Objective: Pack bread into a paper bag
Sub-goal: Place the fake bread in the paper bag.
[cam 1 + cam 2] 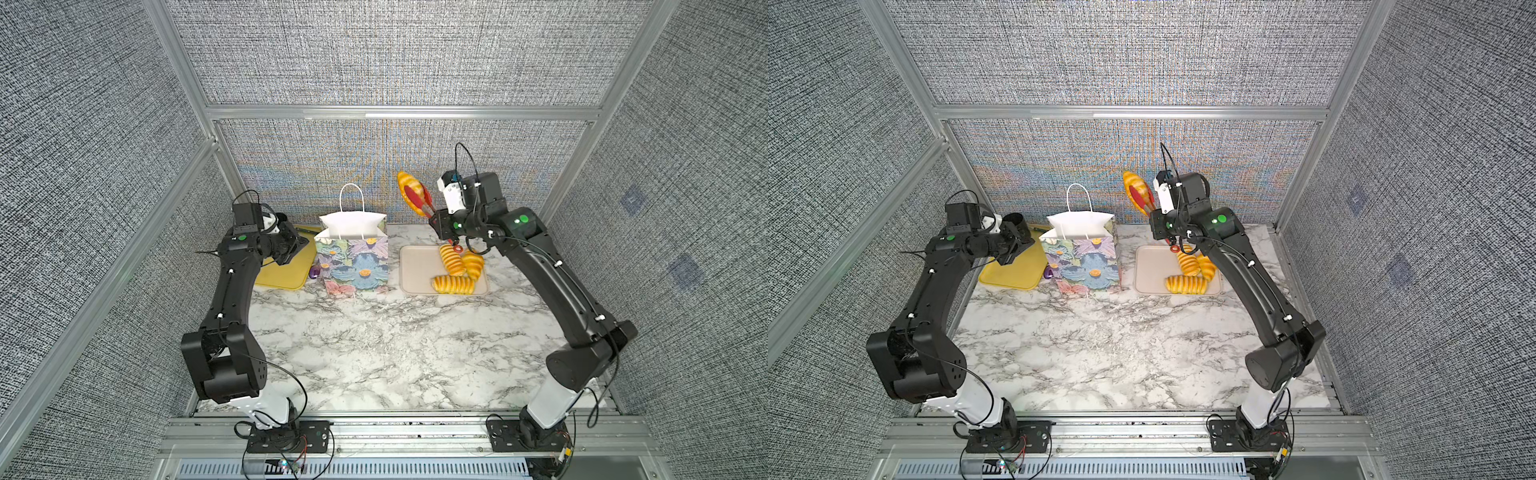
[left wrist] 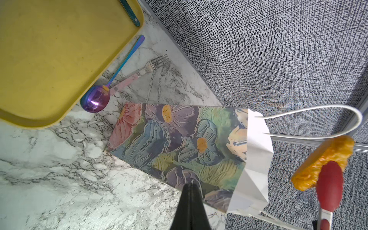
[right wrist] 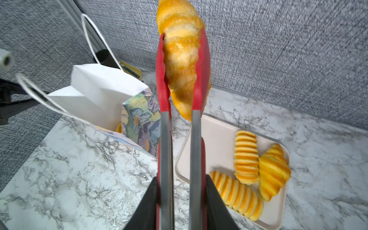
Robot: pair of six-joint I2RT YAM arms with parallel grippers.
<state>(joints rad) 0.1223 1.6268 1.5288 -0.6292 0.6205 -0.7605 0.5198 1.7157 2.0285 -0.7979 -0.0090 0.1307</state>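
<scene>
The flowered paper bag stands open at the back middle of the table, its white inside showing. My right gripper is shut on red-tipped tongs. The tongs pinch one croissant-shaped bread, held high, to the right of the bag's mouth and a little behind it. Three more bread pieces lie on a beige tray. My left gripper is shut and empty, close to the bag's left side.
A yellow tray lies left of the bag, under my left wrist. A purple spoon and a fork lie between that tray and the bag. A black cup stands at the back left. Fabric walls enclose three sides.
</scene>
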